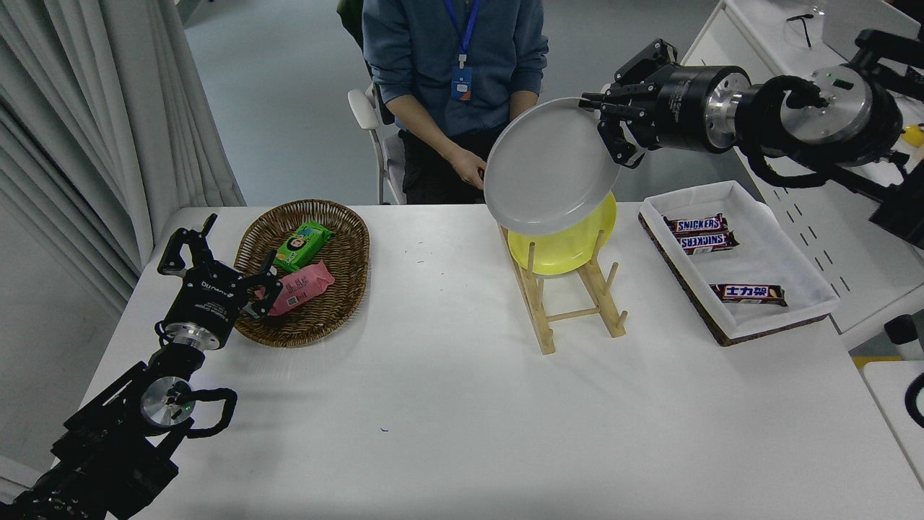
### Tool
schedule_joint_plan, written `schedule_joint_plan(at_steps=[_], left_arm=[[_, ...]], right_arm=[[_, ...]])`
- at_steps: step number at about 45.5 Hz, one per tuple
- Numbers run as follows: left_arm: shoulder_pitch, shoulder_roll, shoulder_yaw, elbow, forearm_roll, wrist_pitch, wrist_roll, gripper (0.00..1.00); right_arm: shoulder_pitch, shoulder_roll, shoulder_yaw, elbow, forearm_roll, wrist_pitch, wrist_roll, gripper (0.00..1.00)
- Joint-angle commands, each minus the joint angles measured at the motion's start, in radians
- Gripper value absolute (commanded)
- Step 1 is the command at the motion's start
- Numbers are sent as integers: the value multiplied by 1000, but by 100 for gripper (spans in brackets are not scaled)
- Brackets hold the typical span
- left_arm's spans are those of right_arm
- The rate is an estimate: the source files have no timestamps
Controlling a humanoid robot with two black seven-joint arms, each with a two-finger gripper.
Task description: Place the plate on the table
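Observation:
My right gripper [605,124] is shut on the right rim of the light-grey plate [545,170]. It holds the plate tilted, high above the wooden rack [570,300] and in front of the seated person. The yellow plate [567,242] stands in the rack just below it. The pale green plate is hidden behind the grey one. The white table [462,404] lies below. My left gripper [216,249] is parked open at the lower left, next to the wicker basket [307,271].
The basket holds a green and a pink snack packet. A white-lined tray [736,260] with three chocolate bars sits at the right. A person's hand [469,170] is close behind the raised plate. A white desk [794,94] stands at the far right.

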Motion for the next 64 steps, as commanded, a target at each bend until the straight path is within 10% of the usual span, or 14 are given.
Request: schedule_joint_plan(at_steps=[1,33,64], left_arm=[[0,0,0,1,-1,0,0,100],[1,0,0,1,-1,0,0,100],[0,0,0,-1,-1,0,0,100]], right_arm=[[-66,43,54,25,186,-109,-39,0],[-387,295,-14,-64,309,-494,-4,0],[-550,489,153,-348,303,-494,-9,0]])
